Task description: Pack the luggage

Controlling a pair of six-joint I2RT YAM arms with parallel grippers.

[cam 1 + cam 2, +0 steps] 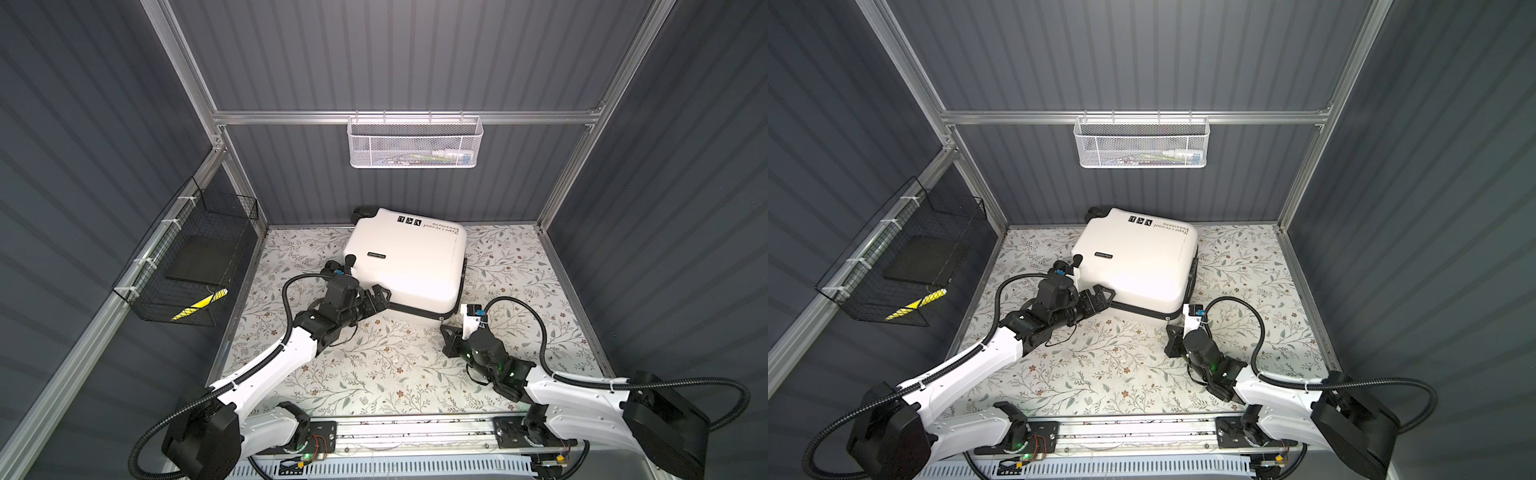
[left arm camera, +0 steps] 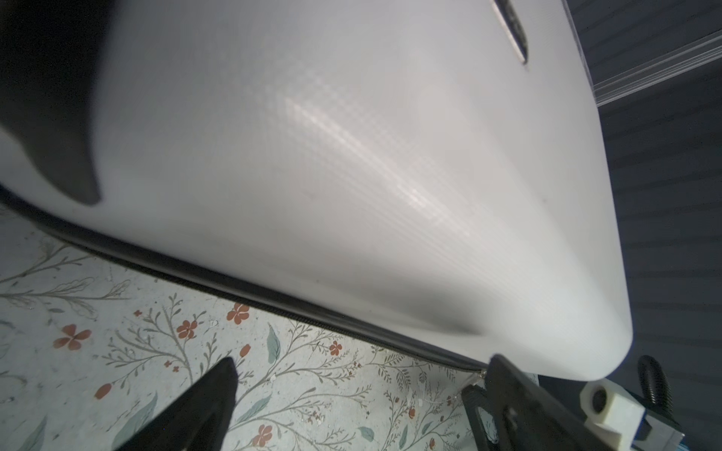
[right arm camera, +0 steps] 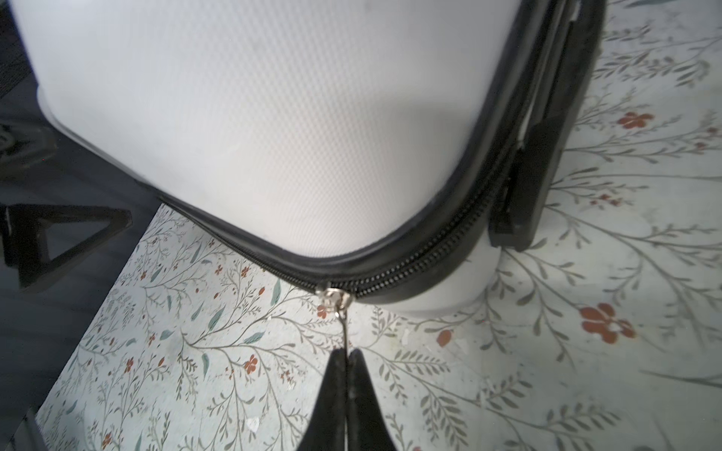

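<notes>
The right gripper [image 3: 347, 357] is pinched shut on the thin zipper pull [image 3: 344, 332] at the lower-right corner of the luggage [image 1: 409, 262], lying flat mid-frame in both top views. Tugging off the zipper's line could slip the tab or drag the case. The left gripper [image 1: 379, 296], spread wide, brackets its lower-left edge; both arms reach low.

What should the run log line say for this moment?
phase: zipper work | luggage: lying flat, lid down | left gripper: open at its near edge | right gripper: shut on zipper pull
</notes>
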